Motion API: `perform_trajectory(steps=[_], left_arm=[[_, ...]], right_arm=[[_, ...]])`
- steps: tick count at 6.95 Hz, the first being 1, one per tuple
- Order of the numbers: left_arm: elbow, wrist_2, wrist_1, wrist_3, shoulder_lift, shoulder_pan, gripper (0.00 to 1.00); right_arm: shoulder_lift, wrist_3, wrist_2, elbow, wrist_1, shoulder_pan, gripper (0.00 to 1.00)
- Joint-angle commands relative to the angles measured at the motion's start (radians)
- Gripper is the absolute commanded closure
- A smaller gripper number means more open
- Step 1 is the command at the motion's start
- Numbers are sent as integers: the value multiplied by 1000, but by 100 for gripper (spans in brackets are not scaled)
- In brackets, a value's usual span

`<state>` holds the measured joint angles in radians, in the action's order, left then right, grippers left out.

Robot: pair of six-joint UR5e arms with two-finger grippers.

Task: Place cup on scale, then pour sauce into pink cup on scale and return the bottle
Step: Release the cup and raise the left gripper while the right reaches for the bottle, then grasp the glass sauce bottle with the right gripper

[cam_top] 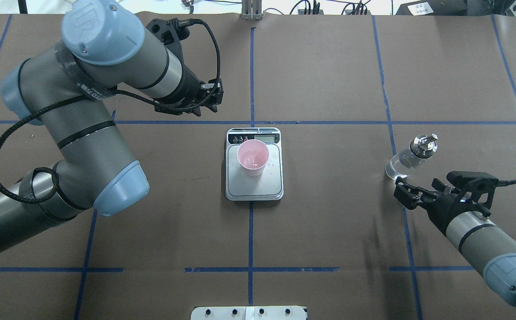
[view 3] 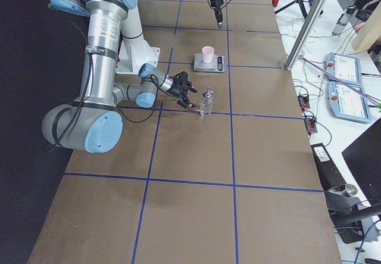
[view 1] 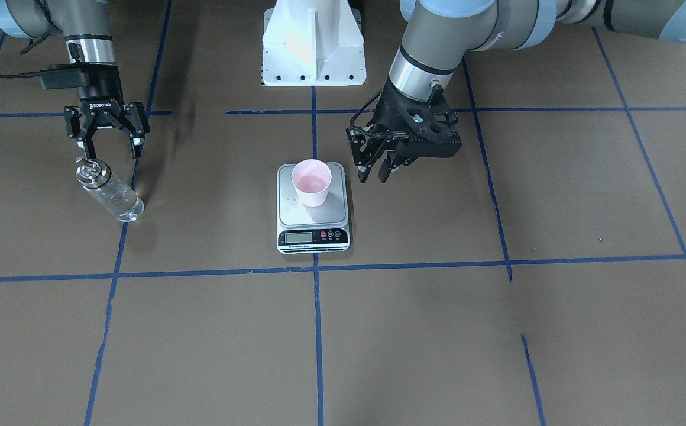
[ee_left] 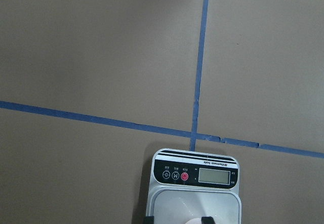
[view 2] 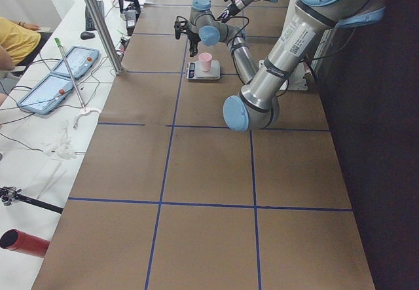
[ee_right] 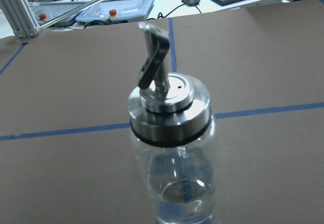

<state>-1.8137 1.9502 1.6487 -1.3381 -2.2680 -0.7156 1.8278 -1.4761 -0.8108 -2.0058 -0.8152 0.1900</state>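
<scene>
The table (cam_top: pixel 329 231), covered in brown paper, is carrying a grid of blue tape lines (cam_top: pixel 250 240). The scale (cam_top: pixel 267 182) is sitting flat astride one line, just on the robot's side of a crossing. The bottle (cam_top: pixel 407 160) is standing upright well apart from the scale, on the robot's right of it.

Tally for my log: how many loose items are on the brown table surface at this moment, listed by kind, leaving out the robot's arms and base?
Pink cup: 1
Scale: 1
Glass bottle: 1
Total: 3
</scene>
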Motion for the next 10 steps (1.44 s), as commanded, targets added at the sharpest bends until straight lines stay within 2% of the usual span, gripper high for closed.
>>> perform_trajectory(steps=[1, 4, 7, 10], left_arm=[[-1, -1, 0, 0, 4, -1, 57], [-1, -1, 2, 4, 25, -1, 57], [-3, -1, 2, 4, 30, -7, 57], [-24, -4, 0, 4, 30, -7, 57]], right_arm=[[-5, -6, 143, 68, 1, -36, 0], [-62, 70, 203, 114, 2, -52, 1], [-74, 100, 200, 154, 11, -52, 1], [-71, 105, 196, 156, 11, -52, 1]])
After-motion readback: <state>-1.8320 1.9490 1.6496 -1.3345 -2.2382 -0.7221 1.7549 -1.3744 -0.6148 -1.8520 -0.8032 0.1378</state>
